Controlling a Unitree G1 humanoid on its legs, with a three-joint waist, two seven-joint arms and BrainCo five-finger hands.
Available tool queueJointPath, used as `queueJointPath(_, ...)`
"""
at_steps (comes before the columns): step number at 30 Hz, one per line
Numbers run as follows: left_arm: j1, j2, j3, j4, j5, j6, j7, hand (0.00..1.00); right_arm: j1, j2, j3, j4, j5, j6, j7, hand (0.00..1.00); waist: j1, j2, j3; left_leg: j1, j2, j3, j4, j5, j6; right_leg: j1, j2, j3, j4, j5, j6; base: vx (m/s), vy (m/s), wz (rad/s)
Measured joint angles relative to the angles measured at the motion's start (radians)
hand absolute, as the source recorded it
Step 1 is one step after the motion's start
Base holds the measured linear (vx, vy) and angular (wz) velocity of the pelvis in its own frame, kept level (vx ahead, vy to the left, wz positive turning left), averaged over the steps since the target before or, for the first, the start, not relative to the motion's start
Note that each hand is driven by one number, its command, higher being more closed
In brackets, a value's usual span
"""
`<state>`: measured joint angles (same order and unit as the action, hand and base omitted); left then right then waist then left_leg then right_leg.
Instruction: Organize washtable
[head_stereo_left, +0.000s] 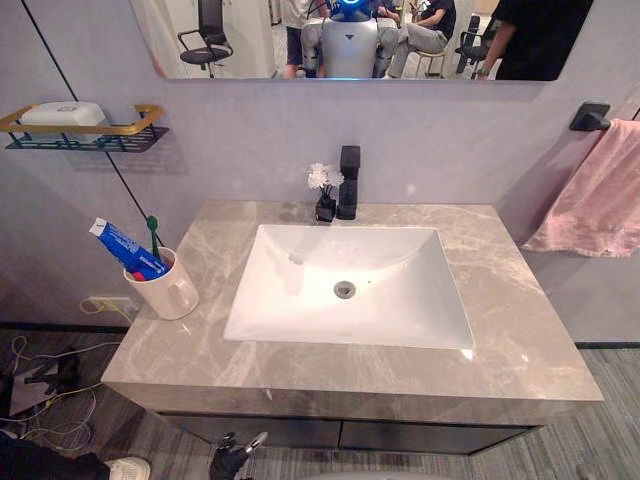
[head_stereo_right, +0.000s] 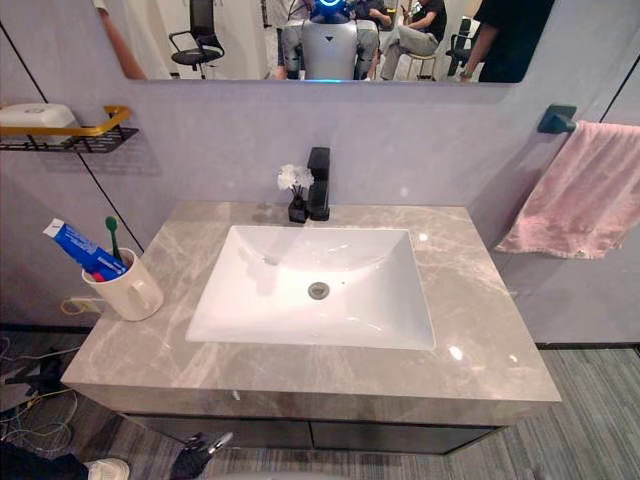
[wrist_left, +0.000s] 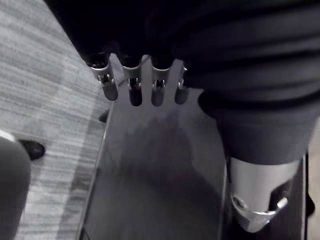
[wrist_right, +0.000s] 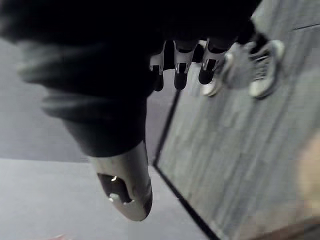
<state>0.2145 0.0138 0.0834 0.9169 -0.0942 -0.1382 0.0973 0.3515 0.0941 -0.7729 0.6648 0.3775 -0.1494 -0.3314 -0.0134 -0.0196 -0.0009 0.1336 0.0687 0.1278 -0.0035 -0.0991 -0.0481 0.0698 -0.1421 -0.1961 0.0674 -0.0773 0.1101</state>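
Washtable, both robot hands hanging low, nothing held.

You have the mug (head_stereo_left: 170, 290) at the left edge of the surface (head_stereo_left: 520, 340), beside the white sink (head_stereo_left: 300, 310), with a toothpaste tube (head_stereo_left: 125, 247) and green toothbrush (head_stereo_left: 153, 232) standing in it. The black faucet (head_stereo_left: 348, 182) and a flower vase (head_stereo_left: 323, 195) sit behind the basin. The head views catch the left robot hand (head_stereo_left: 232, 457) below the front edge; its wrist view shows straight, spread fingers. The right wrist view shows the right robot hand (wrist_right: 181, 75) loosely open, with a person's shoes (wrist_right: 262, 67) on the floor (wrist_right: 240, 150).
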Motion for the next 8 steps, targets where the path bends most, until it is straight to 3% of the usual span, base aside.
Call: queueJointPath(8,-0.016,0.004,-0.007,0.024,-0.009,0.001,-0.005,0.0,-0.024,-0.016,0.17,0.167,-0.056,0.049,0.164,0.0,0.012,0.0,0.0,0.013,-0.004,-0.02,-0.028,0.009,-0.01,0.022,-0.001,-0.024,-0.023,-0.001,0.005,0.04,0.003,0.07)
